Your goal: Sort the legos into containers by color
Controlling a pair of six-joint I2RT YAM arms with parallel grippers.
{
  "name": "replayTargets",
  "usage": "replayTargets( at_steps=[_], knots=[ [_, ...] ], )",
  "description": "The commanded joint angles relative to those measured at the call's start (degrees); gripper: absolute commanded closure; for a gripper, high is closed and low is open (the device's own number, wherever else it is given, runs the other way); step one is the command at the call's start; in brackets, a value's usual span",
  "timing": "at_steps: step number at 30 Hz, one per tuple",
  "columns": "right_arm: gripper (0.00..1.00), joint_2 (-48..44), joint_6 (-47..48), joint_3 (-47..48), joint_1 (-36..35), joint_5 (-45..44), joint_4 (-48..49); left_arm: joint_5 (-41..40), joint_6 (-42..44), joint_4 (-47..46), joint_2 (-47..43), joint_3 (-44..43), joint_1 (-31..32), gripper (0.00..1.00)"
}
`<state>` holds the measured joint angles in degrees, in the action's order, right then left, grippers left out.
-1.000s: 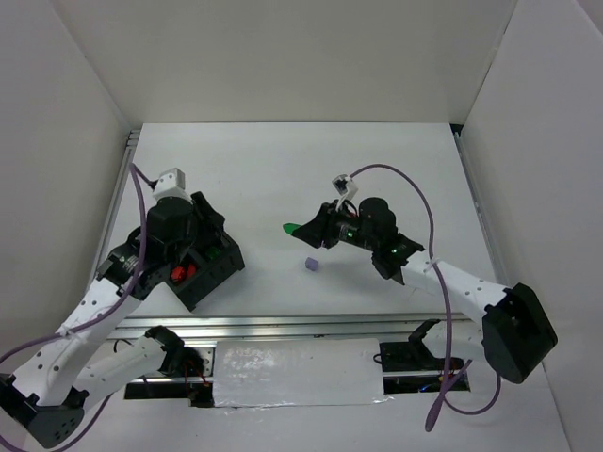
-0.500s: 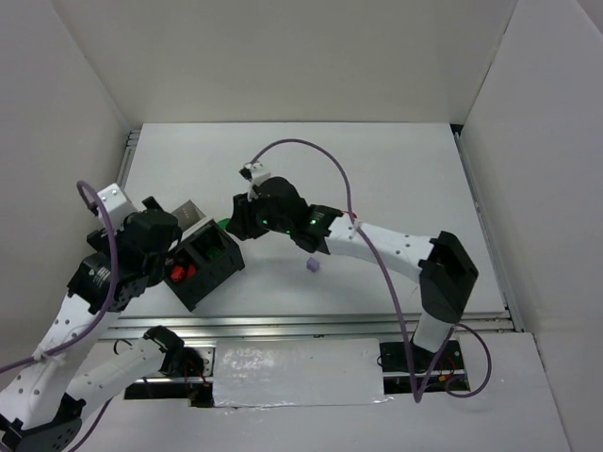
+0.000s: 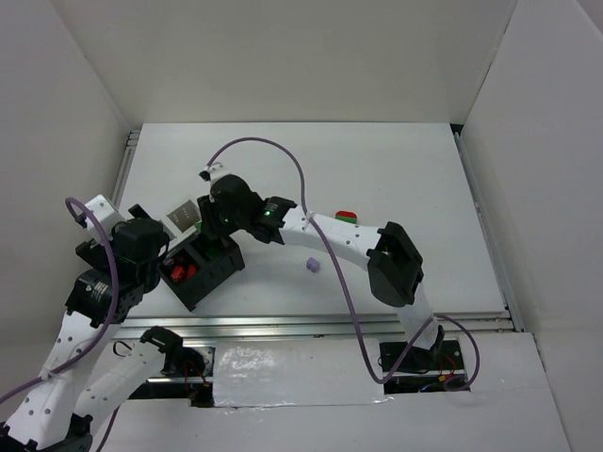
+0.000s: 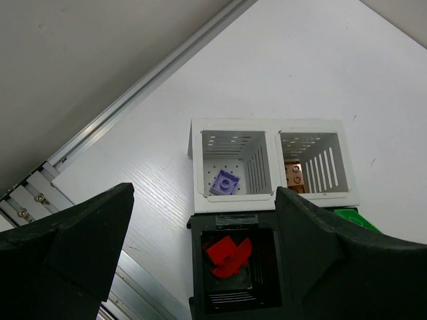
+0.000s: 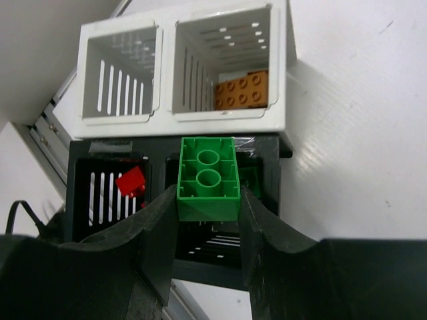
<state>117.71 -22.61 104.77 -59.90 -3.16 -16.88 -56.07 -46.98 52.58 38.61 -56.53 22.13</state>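
Observation:
The black box [image 3: 209, 270] with dividers stands at the near left, with two pale square compartments [image 3: 185, 215] at its far edge. My right gripper [image 3: 217, 226] reaches across above the box, shut on a green brick [image 5: 207, 179] over the box's right black compartment [image 5: 220, 233], where another green brick [image 5: 253, 180] lies. Red bricks [image 4: 227, 253] lie in the left black compartment. The pale compartments hold a lilac brick [image 4: 225, 182] and an orange brick [image 5: 241, 90]. My left gripper [image 4: 200, 267] is open and empty off the box's left end. A lilac brick [image 3: 312, 266] lies on the table.
A small red-and-green piece [image 3: 346, 217] lies on the table just beyond the right arm. A metal rail [image 3: 121, 179] runs along the table's left edge. White walls close in the back and both sides.
My right arm has swung left from the table's middle to above the box, carrying the green brick. My left arm has drawn back to the left, off the box.

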Motion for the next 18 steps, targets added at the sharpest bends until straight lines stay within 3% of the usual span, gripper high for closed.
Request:
replayTargets(
  at_steps=[1,5,8,9,14,16,18],
  knots=[
    [0.86,-1.0,1.3,1.8,-1.3,-2.6,-2.4,1.2,1.2,-2.3,1.4,-0.2,-1.2,0.00],
    [0.84,-3.3,1.3,-1.6,-1.7,-3.0,-1.3,2.0,2.1,-3.0,1.5,-0.1,-1.6,0.00],
    [0.64,-5.2,1.3,-4.3,-2.4,-2.0,-0.1,3.1,3.2,-4.1,1.5,0.2,-1.8,0.01],
    [0.46,-5.5,1.2,-4.7,-2.7,-2.3,0.1,3.3,3.6,-4.3,1.6,0.3,-1.8,0.01],
    [0.26,-3.4,1.3,-1.5,-3.2,-2.6,-2.1,4.9,5.1,-5.2,1.7,0.5,-2.0,0.01],
    [0.11,-2.8,1.3,0.1,-3.2,-2.2,-2.8,5.6,5.7,-5.6,1.4,0.6,-2.0,0.00],
    [0.09,-5.0,0.9,-1.0,-3.3,-2.8,-2.6,5.9,6.1,-6.0,1.1,0.7,-2.0,0.00]
  ],
)
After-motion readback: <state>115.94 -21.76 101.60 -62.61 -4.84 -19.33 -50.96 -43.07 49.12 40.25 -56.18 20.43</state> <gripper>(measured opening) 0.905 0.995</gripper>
